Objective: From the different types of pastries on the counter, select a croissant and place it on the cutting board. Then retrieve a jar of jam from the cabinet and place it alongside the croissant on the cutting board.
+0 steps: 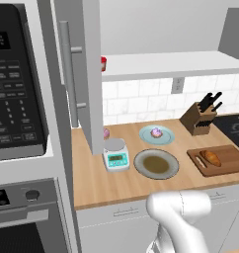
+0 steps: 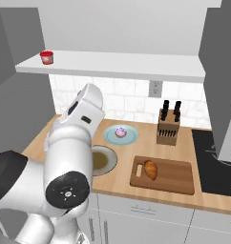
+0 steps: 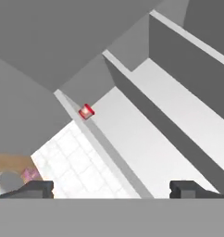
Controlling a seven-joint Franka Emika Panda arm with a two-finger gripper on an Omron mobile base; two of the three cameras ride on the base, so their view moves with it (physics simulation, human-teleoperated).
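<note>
Cabinet door (image 1: 87, 74) stands open beside jar of jam (image 2: 47, 57).

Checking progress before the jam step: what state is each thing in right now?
cabinet door: swung open
jar of jam: upright on the shelf, lid on
croissant: lying on the cutting board
gripper: open, holding nothing
blue plate: holding a cupcake

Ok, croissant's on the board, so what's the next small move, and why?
Probably carry the open gripper toward the jar of jam, keeping it centred in the hand view. The croissant already lies on the cutting board, the cabinet door stands open, and the jar sits far off on the white shelf, nothing between the fingers.
</note>
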